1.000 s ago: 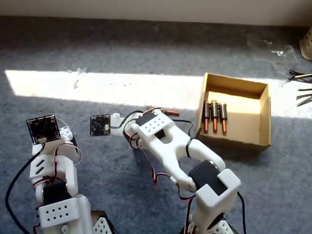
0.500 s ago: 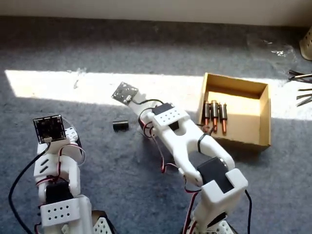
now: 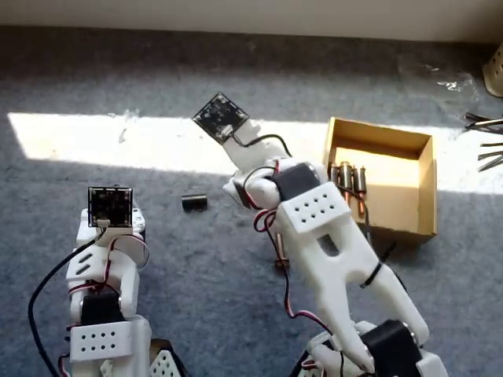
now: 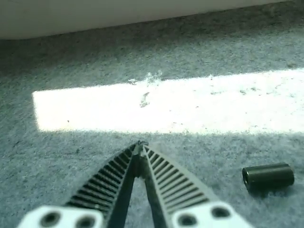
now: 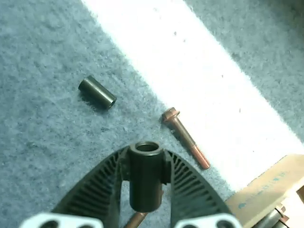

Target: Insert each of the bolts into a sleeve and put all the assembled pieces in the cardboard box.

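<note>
Though three pieces (image 3: pixel 346 182) sat in the box (image 3: pixel 397 200), the right claw (image 5: pixel 146 159) clamped a sleeve (image 5: pixel 144 187); a bolt (image 5: pixel 185 137) and spare sleeve (image 5: pixel 97 92) lay ahead.

— Where does the cardboard box (image 3: pixel 382 131) sit?
— On the carpet (image 3: pixel 157 259), off to the right, with three assembled pieces (image 3: pixel 351 179) side by side in it near its left wall.
— And the loose sleeve (image 3: pixel 194 203)?
— On the carpet between the arms, to the right of the left claw (image 4: pixel 139 149). A bolt (image 5: pixel 184 137) lies between it and the box, before the right claw (image 5: pixel 145 159), which grips a second sleeve (image 5: pixel 144 190).
</note>
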Action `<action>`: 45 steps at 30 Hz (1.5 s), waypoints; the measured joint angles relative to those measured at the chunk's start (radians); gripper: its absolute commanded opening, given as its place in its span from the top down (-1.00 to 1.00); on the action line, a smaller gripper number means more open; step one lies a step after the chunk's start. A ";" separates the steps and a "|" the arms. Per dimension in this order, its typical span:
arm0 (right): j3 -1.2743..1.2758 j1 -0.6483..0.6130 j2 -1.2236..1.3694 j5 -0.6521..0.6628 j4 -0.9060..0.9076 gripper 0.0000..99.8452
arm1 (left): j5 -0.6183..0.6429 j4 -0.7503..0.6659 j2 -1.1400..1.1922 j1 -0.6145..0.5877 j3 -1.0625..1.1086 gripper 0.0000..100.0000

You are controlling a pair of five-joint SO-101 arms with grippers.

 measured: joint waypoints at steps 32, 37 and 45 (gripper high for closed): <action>0.591 0.270 -0.710 -0.322 -0.015 0.98 | -0.002 0.190 0.002 0.199 -0.163 0.97; 0.686 0.296 -0.715 -0.330 -0.078 0.98 | -0.002 0.233 0.002 0.269 -0.232 0.97; 0.733 0.301 -0.715 -0.331 -0.135 0.98 | -0.002 0.328 0.002 0.293 -0.376 0.97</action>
